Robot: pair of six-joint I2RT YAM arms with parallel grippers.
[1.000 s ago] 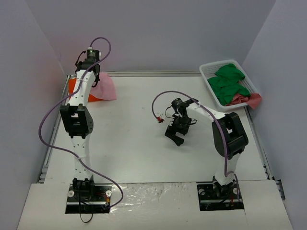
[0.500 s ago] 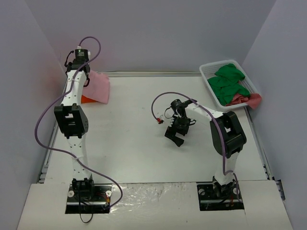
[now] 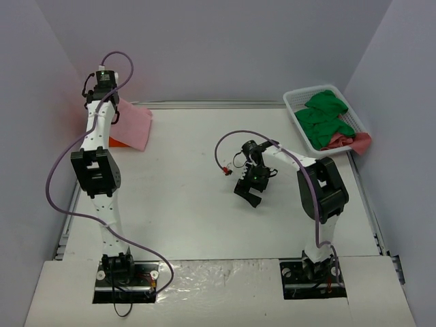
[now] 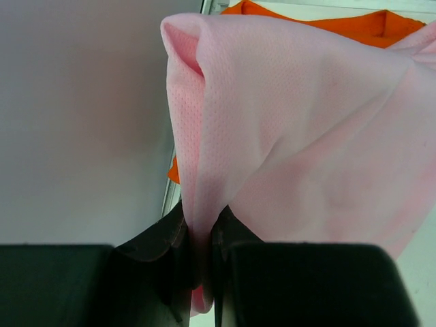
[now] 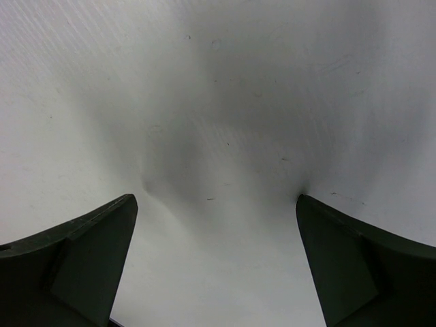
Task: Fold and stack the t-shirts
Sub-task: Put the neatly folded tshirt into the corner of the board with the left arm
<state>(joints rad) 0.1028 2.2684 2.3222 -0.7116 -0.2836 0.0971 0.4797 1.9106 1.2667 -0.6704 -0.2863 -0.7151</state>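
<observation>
The pink t-shirt [image 3: 133, 125] hides most of the orange t-shirt [image 3: 117, 142].

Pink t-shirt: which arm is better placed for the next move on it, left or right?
Left. The left fingers are shut on a fold of the pink t-shirt, which hangs from them over the orange t-shirt at the far left. The right fingers stand open over bare table, holding nothing.

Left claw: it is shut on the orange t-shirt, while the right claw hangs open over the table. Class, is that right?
No. The left claw is shut on the pink t-shirt, not the orange t-shirt behind it, as the left wrist view shows. The rest stands.
</observation>
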